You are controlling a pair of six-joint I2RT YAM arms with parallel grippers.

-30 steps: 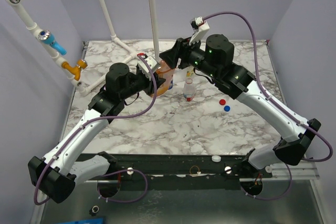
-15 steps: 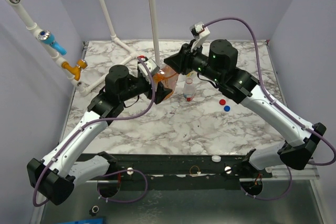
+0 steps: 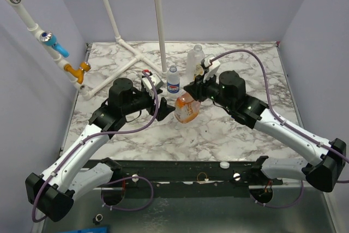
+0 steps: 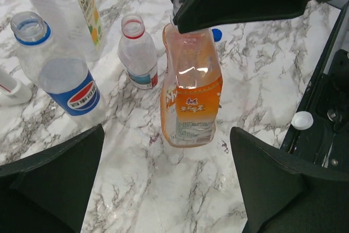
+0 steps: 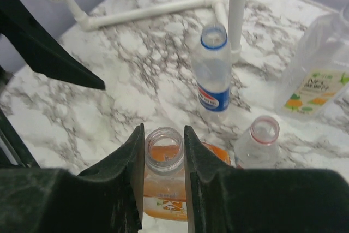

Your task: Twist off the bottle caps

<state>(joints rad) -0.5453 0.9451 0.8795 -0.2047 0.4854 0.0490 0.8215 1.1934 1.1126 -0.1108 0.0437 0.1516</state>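
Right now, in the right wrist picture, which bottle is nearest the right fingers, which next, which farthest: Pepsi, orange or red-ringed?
1. The orange bottle, its neck clamped between the right fingers.
2. The red-ringed bottle, close beside it.
3. The Pepsi bottle, farther back, beside the white pole.

a pepsi bottle (image 4: 65, 75), tall bottle (image 4: 60, 4) and red-ringed bottle (image 4: 137, 53) are stood on the marbled desk (image 3: 218, 135). a blue cap (image 4: 217, 35) is laid nearby.

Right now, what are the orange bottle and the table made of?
The orange bottle looks like thin clear plastic: you can see through it, it glints, and its sides are crumpled. The table looks like smooth white marble with grey veins, though it could be a printed marble pattern.
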